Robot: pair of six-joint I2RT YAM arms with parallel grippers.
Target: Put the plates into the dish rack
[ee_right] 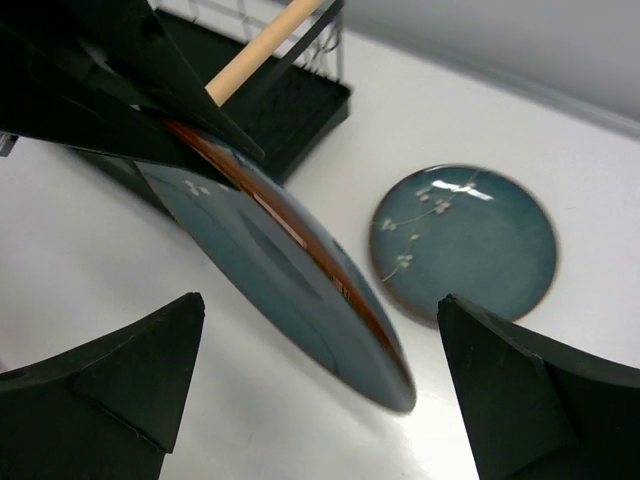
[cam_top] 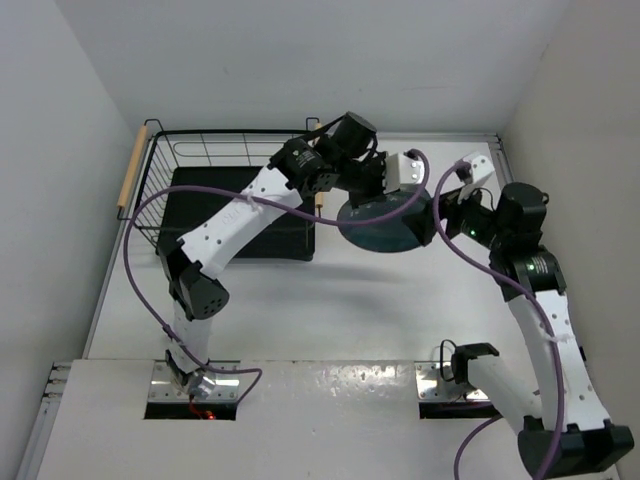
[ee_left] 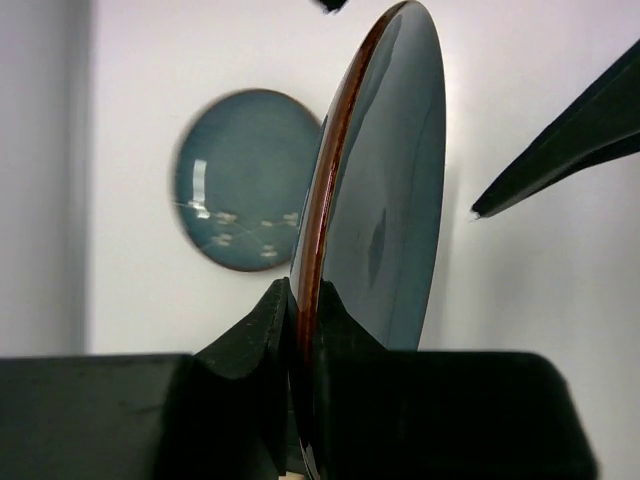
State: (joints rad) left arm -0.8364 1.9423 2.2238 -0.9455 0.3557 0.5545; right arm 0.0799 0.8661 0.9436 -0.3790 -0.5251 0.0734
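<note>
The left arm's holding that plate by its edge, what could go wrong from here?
The left gripper pinches the held plate only at its rim, so it might swivel or drop onto the second plate. Swinging toward the dish rack, it could clip the wooden handle or the open right gripper.

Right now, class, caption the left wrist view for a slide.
Left gripper pinches one plate by its rim; the other plate lies flat beyond.

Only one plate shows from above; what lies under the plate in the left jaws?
The second plate lies flat on the table, plain in both wrist views. From above, it is hidden beneath the held plate.
</note>
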